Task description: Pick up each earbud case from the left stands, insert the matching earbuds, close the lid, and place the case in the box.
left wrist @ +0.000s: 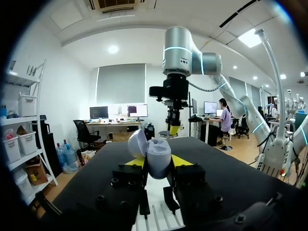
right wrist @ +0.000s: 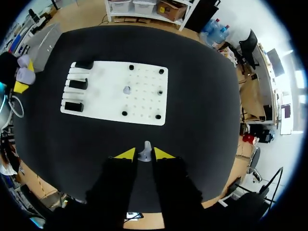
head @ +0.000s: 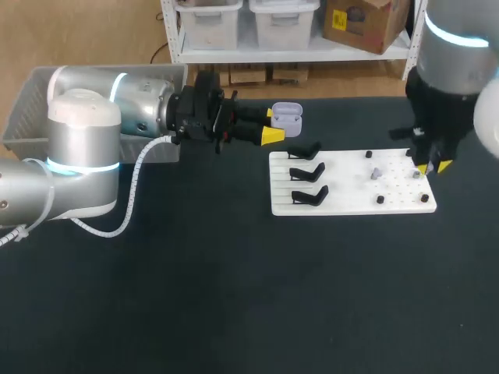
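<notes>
Black table [head: 195,296] carries a white board [head: 351,204]. Behind the board, the left gripper [head: 271,125] clamps a lavender case [head: 287,117], lid swung open. The right wrist view shows the right gripper [right wrist: 144,154] pinching a grey earbud [right wrist: 145,150], its narrow end pointing ahead.

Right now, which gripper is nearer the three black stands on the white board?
Left. The left gripper, shut on the open lavender earbud case, is beside the black stands; the right gripper, shut on a lavender earbud, is over the white board's opposite end.
</notes>
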`<state>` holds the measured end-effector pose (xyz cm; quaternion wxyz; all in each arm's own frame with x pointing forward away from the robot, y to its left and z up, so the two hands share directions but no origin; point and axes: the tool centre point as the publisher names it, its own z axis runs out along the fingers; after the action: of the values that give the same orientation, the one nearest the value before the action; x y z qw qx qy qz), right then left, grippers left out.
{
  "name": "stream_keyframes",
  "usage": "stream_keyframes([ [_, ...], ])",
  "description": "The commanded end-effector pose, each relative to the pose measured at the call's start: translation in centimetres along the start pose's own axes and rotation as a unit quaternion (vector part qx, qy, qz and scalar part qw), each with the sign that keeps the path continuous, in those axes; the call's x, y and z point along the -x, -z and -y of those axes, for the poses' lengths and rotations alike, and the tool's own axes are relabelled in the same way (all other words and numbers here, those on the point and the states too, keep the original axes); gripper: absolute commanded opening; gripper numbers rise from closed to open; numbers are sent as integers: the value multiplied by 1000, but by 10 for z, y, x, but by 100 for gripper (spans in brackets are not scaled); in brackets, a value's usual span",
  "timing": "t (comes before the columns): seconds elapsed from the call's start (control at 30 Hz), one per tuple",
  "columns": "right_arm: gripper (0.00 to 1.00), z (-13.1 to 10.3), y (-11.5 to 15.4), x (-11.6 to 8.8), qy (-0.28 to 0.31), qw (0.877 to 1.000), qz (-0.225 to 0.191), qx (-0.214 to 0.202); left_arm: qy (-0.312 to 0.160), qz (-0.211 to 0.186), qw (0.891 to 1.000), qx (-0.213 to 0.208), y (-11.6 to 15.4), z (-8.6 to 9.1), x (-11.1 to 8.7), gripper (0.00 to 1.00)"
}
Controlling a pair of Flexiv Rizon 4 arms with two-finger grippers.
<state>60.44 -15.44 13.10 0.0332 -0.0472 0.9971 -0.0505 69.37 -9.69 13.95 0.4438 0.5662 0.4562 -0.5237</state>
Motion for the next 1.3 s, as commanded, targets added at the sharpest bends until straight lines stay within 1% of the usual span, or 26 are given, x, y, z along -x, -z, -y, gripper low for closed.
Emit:
stream_keyframes([
  [0.03, 0, -3, 7, 3, 0, 1000, -9, -2, -1, 1, 1000, 3, 0, 2, -1, 0],
  [0.5, 0, -3, 7, 3, 0, 1000, -9, -2, -1, 1, 1000, 3, 0, 2, -1, 0],
  [0.53, 0, -10, 13, 2, 2, 1000, -2, -9, -1, 1, 1000, 3, 0, 2, -1, 0],
  [0.6, 0, -28, 24, 1, -1, 1000, 9, -10, -1, 1, 1000, 3, 0, 2, -1, 0],
  [0.67, 0, -42, 32, 0, 0, 999, 14, -29, -1, 1, 1000, 3, 0, 2, -1, 0],
  [0.7, 0, -47, 37, 0, -7, 999, 20, -24, -1, 1, 1000, 3, 0, 2, -1, 0],
  [0.8, 0, -59, 45, 2, -20, 999, 19, -26, -1, 1, 1000, 3, 0, 2, -1, 0],
  [0.97, 0, -69, 56, 5, -44, 999, 16, -11, -10, -2, 1000, 9, -4, 6, -2, 0],
  [1.03, 0, -71, 61, 5, -52, 998, 21, -22, -18, -5, 1000, 18, -6, 8, -2, 0],
  [1.13, 0, -74, 67, 6, -62, 998, 21, -16, -27, -10, 999, 28, -10, 11, -2, 0],
  [1.3, 0, -76, 77, 8, -95, 995, 24, -10, -21, 2, 999, 41, -14, 14, -3, 0],
])
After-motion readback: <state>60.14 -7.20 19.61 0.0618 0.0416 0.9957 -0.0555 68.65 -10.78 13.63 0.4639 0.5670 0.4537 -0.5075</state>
